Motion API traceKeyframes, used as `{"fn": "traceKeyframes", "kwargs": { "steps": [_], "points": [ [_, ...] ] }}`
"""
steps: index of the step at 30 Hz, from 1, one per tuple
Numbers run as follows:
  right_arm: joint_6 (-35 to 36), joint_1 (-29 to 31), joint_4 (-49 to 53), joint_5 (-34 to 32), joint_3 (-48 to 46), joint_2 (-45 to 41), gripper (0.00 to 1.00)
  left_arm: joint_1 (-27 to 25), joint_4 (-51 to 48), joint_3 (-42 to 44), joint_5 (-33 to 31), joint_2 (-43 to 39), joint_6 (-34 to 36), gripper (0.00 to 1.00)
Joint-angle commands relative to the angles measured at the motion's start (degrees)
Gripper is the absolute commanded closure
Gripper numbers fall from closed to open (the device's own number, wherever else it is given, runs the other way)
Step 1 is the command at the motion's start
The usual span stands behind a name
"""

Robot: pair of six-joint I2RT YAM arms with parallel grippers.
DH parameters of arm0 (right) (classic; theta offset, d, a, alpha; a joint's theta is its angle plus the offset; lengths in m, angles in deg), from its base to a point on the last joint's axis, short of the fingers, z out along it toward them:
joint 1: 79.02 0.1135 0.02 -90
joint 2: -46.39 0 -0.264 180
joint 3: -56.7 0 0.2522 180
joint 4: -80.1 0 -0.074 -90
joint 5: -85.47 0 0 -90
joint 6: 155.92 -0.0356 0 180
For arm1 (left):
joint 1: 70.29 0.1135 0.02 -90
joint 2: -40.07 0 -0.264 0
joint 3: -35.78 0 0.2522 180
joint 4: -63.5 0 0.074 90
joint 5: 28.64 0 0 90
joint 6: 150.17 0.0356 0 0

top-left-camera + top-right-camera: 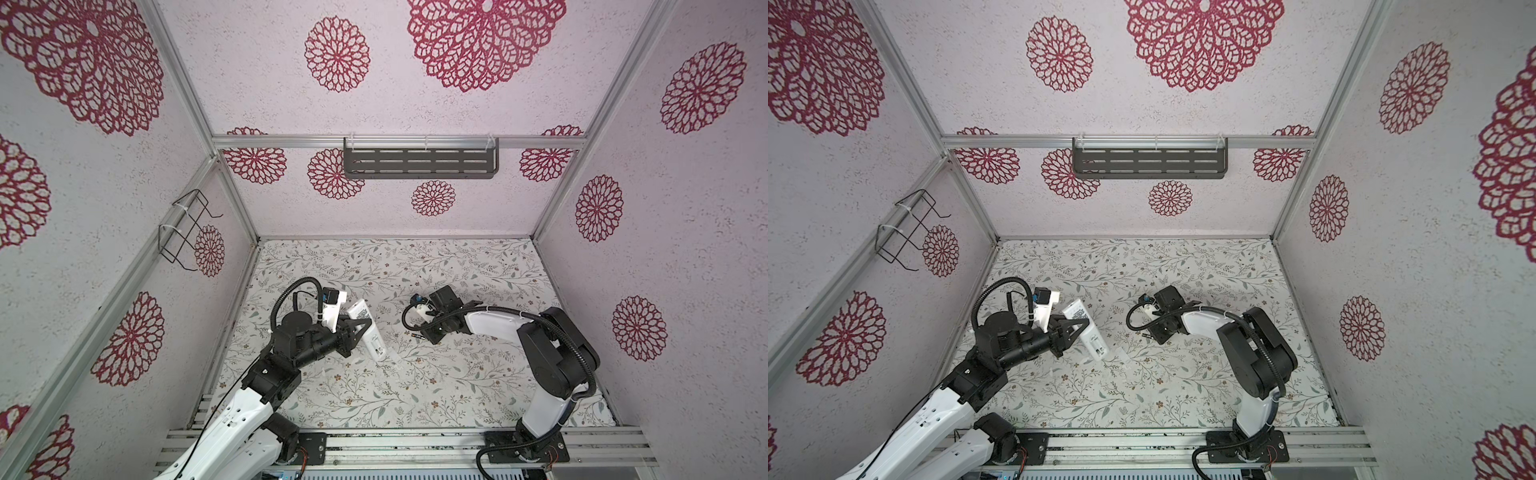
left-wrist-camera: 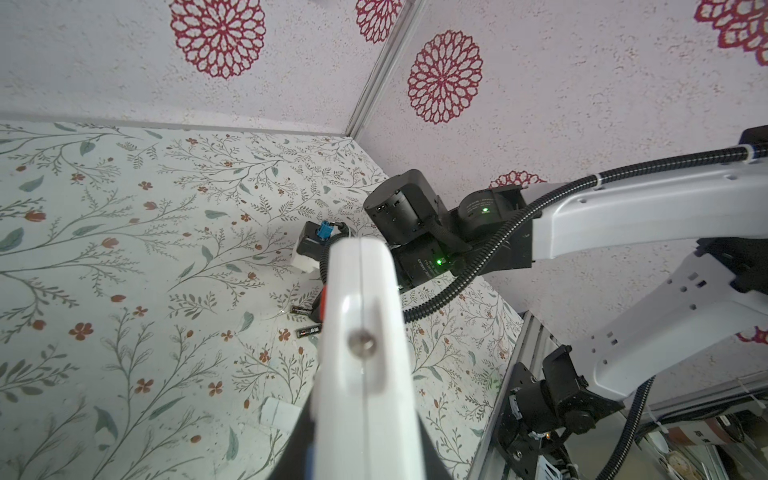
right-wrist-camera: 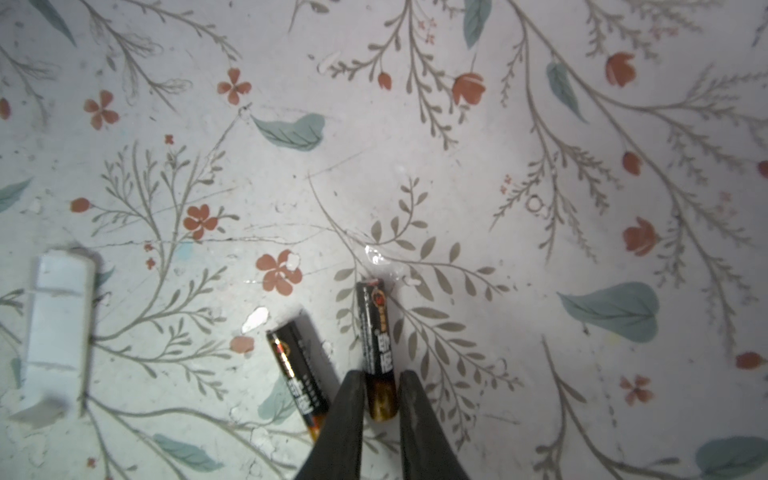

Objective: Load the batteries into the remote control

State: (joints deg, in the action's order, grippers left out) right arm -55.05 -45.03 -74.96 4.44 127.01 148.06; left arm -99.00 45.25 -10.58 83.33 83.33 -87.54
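The left hand [image 1: 358,328] is clamped on the slim white plastic remote control [image 1: 371,337], holding it tilted over the floral-printed tabletop [image 1: 457,386], left of the middle in both top views. Whether its lower end touches the surface cannot be told. The left wrist view shows the remote end-on, with a recessed bay in its plain side. The right hand [image 3: 381,374] is down at the tabletop near the middle, its two dark fingers [image 3: 345,415] open on either side of one end of a dark cylindrical battery [image 3: 373,328] lying on the surface. The second dark battery [image 3: 297,370] lies just beside it, apart and slightly angled. A small flat white plastic piece [image 3: 58,324] rests farther off.
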Motion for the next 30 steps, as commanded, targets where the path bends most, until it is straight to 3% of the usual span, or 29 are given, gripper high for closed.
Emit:
{"fn": "traceKeyframes", "kwargs": {
  "steps": [1, 9, 19, 26, 30],
  "points": [
    [0.97, 0.63, 2.09, -0.76, 0.35, -0.61, 0.81, 1.15, 6.87, 1.88, -1.4, 0.13, -2.96, 1.0],
    [1.15, 0.72, 1.76, -0.59, 0.66, -3.11, 0.87, 3.92, 15.53, 8.75, -0.74, 0.03, -8.83, 1.0],
    [-1.36, 2.13, -1.19, 5.38, -1.71, -16.48, 0.87, 9.37, 21.13, 10.85, 4.48, 0.37, -14.9, 1.0],
    [-9.11, 10.8, -2.96, 6.86, 0.17, -21.44, 0.87, 12.4, 23.13, 11.27, 5.13, 1.35, -18.19, 1.0],
    [-12.81, 15.51, -5.59, 5.53, 0.6, -22.13, 0.87, 15.53, 26.58, 11.3, 8.8, 4.12, -21.56, 1.0]
  ]
}}
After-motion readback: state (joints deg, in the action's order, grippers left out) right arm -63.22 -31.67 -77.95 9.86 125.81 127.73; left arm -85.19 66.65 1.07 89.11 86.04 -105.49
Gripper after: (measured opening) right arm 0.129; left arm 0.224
